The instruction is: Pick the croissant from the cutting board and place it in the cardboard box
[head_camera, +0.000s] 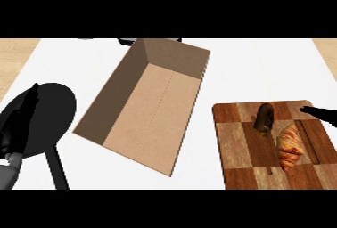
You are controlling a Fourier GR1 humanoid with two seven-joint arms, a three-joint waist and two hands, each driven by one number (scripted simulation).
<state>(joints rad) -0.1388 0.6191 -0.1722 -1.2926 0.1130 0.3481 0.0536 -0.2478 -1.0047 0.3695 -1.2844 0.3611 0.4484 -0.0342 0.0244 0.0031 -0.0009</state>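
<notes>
A golden croissant point(289, 149) lies on the checkered wooden cutting board point(240, 151) at the lower right. The open cardboard box point(148, 111) lies in the middle of the counter, left of the board, and nothing shows inside it. Only the black tip of my right hand point(320, 113) shows, at the right edge over the board's far right corner, above the croissant and apart from it. My left hand point(16, 129) rests open at the left edge, fingers up, far from the board.
A dark brown food piece point(265, 118) sits on the board just beyond the croissant. A black round shape point(49, 111) lies on the white counter point(263, 67) behind my left hand. Dark objects point(132, 41) peek in at the far edge.
</notes>
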